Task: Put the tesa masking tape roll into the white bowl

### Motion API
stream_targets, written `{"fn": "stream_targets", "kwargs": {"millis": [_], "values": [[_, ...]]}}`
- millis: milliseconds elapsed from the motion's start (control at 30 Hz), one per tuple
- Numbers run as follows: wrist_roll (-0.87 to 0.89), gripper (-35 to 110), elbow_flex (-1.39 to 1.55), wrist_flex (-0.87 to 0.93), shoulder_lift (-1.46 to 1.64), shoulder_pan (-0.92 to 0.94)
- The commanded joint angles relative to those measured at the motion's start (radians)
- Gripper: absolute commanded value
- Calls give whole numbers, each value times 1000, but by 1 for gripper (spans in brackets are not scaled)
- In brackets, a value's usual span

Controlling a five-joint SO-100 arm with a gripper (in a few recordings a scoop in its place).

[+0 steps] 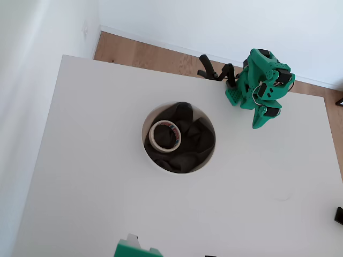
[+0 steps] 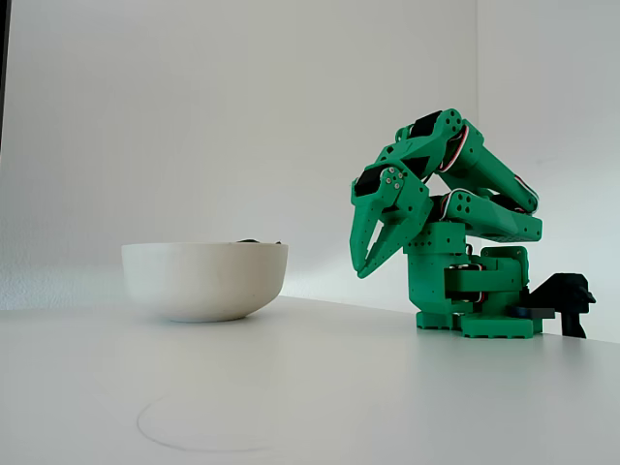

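From overhead, the tesa masking tape roll (image 1: 165,136) lies flat inside the white bowl (image 1: 153,115), on the dark cloth (image 1: 193,140) and toward the bowl's left side. The bowl sits near the middle of the worktop (image 1: 107,203). My tool (image 1: 261,121) is folded back against my green arm (image 1: 262,80) at the upper right, well apart from the bowl and the roll, with bare worktop between us.

In the fixed view, the bowl (image 2: 204,279) stands on the left with a bit of dark cloth (image 2: 254,241) peeking over its rim. My tool (image 2: 364,264) hangs to its right, tips pointing down above the worktop (image 2: 310,387), fingers (image 2: 395,237) closed together at the tips and holding nothing.
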Motion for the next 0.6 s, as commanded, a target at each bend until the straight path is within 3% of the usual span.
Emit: {"fn": "stream_targets", "kwargs": {"millis": [0,167,567], "values": [[8,-8,3,15,9,-18],[8,-1,3,15,9,-17],[8,-8,3,15,9,-17]]}}
